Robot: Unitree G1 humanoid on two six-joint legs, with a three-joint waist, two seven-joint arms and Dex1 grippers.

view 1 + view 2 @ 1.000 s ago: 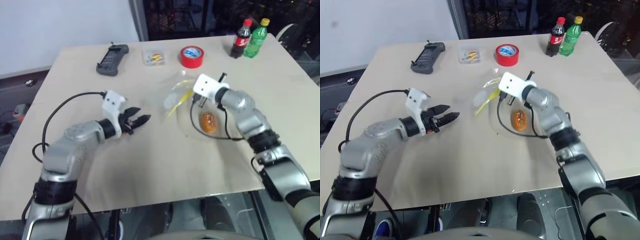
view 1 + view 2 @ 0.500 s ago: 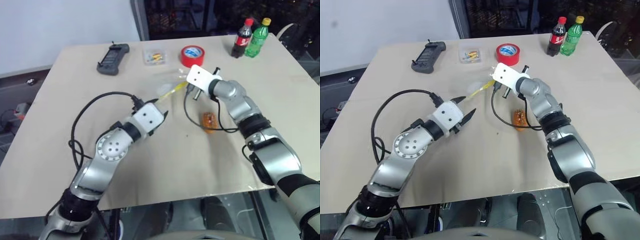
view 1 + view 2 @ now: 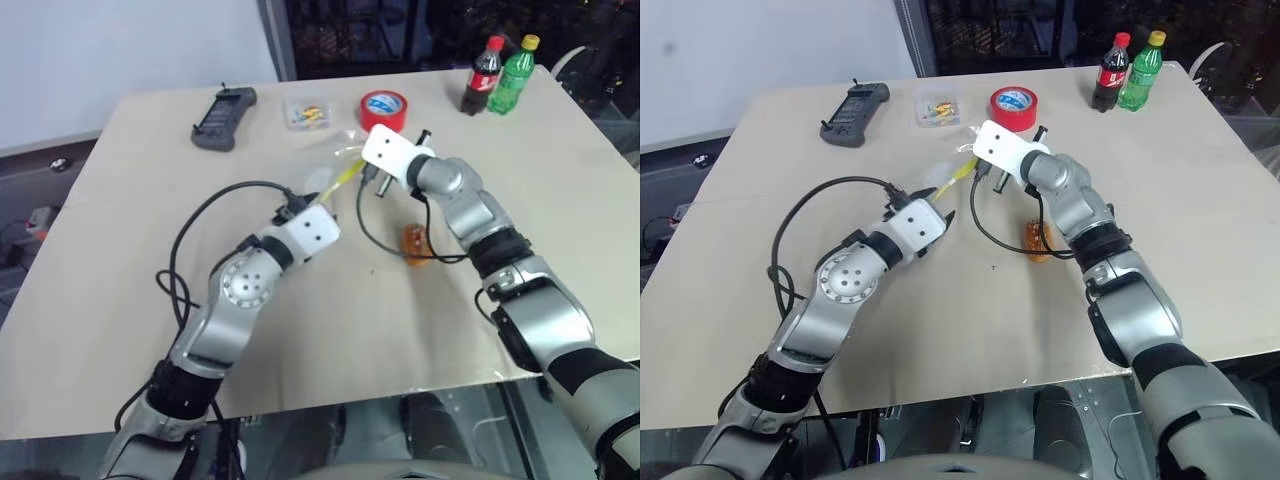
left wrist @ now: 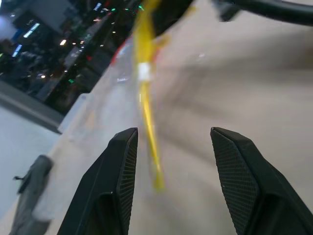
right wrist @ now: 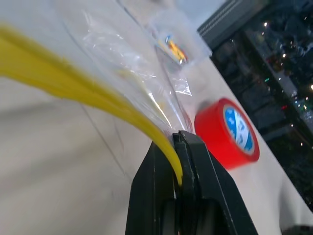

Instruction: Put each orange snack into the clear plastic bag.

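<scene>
My right gripper is shut on the yellow seal strip of the clear plastic bag and holds that edge up off the table. The bag hangs crinkled to its left. My left gripper is open just short of the bag. In the left wrist view the yellow strip hangs between its two fingers without touching them. One orange snack lies on the table under my right forearm, outside the bag.
A red tape roll, a small clear box and a black handheld device lie along the far side. A cola bottle and a green bottle stand at the far right corner.
My left arm has swung right and forward to the bag, and its wrist has rolled. My right gripper has carried the bag's strip a little to the left. The snack has stayed put.
</scene>
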